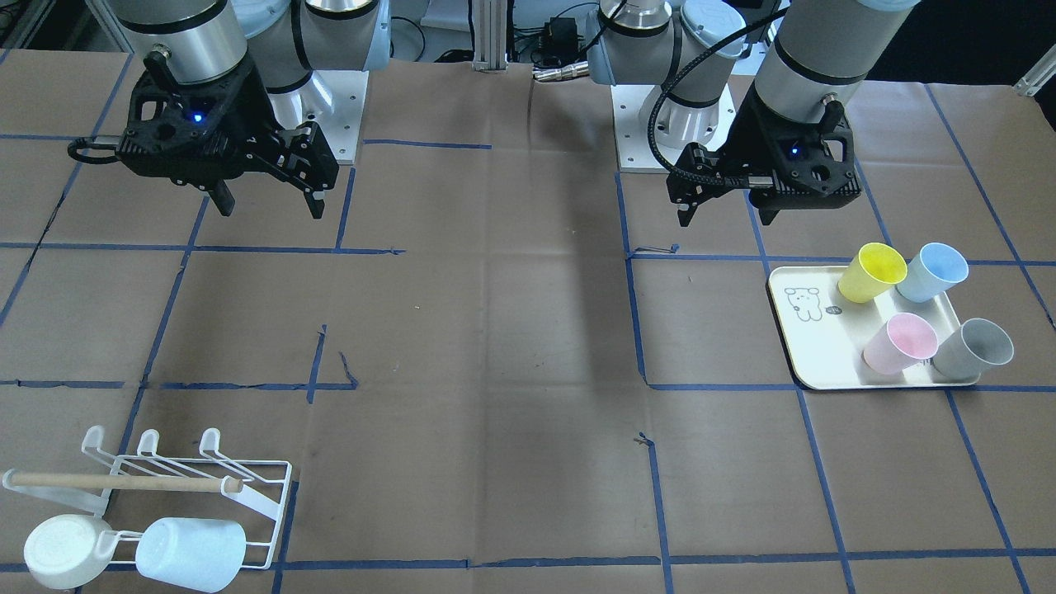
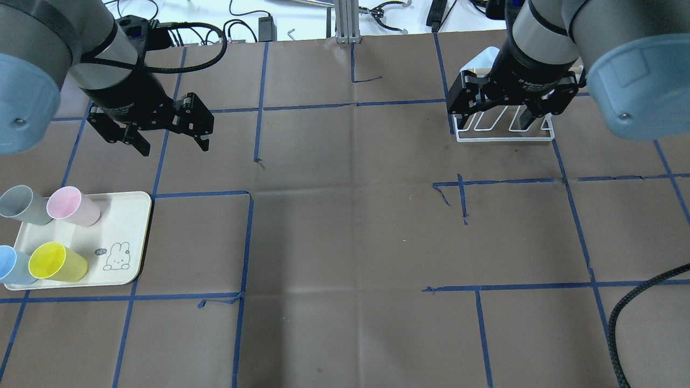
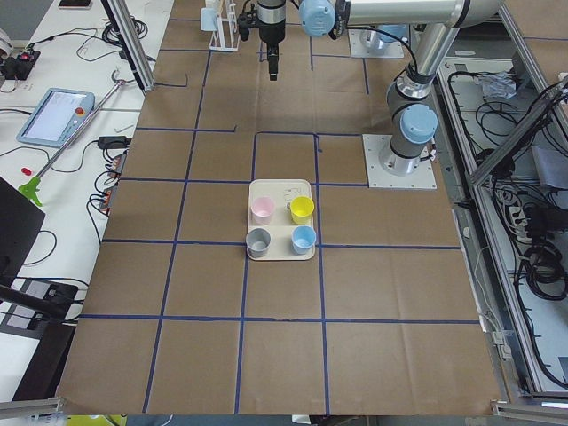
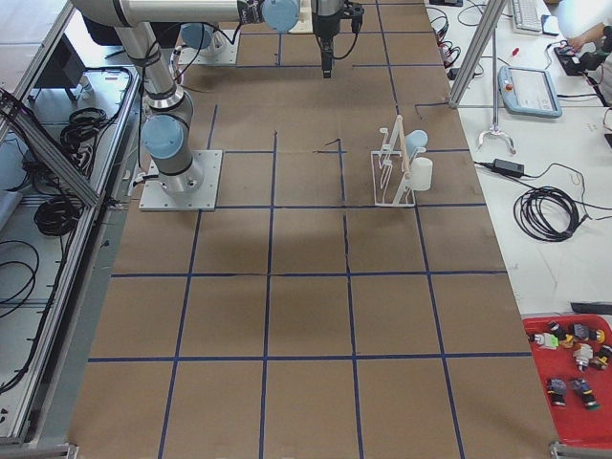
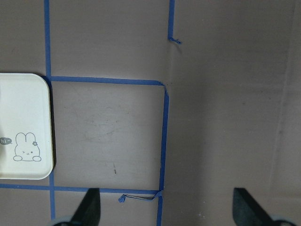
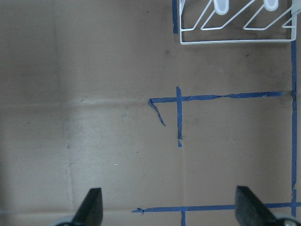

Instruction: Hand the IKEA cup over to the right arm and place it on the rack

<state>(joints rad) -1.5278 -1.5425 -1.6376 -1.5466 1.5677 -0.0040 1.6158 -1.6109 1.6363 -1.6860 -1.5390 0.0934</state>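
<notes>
Cups: 4 stand upright, mouths up, on a cream tray [image 1: 813, 355] at the robot's left end of the counter [image 1: 495, 346]. The yellow cup [image 1: 872, 272] and blue cup [image 1: 932, 271] are in the row nearer the robot. The pink cup [image 1: 901, 342] and grey cup [image 1: 974, 347] are in the farther row.
Left end effector [image 2: 173, 146]: released, fingers wide apart, grasping nothing. It hangs above the counter near the tray, apart from every cup.
Right end effector [image 2: 496, 121]: released, grasping nothing, above the counter, well apart from the tray.
Rack [image 1: 272, 495]: at the robot's right, on the operators' side. In the overhead view the right end effector covers part of it.
On the rack: 1 white cup [image 1: 64, 550] and 1 pale blue cup [image 1: 191, 553], side by side, below the wooden dowel [image 1: 124, 482].
Between tray and rack: brown paper with blue tape lines [image 1: 635, 330].
</notes>
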